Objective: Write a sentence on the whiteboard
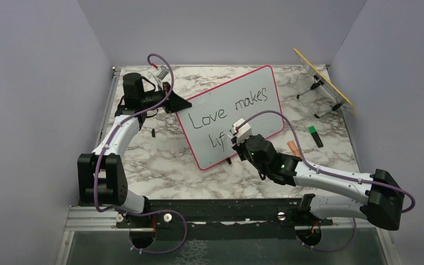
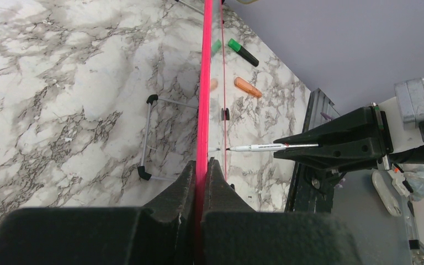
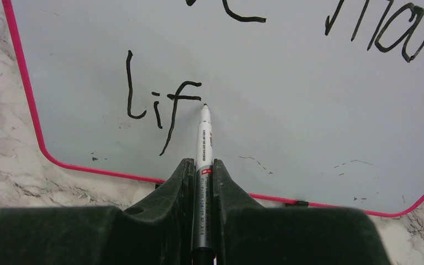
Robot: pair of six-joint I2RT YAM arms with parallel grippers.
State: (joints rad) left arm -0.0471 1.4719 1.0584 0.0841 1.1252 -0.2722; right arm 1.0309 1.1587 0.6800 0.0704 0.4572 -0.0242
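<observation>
Beside the f, my right claw grips the marker, left claw clamps the whiteboard edge; I must press lightly

Smooth, glossy whiteboard with a pink plastic-looking frame stands on a marble-patterned table.

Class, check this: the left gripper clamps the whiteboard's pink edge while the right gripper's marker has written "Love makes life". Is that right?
Not quite: the right wrist view shows the sentence ending at "lif", no "e" yet. The left gripper clamps the whiteboard edge; the right gripper holds the marker.
</observation>
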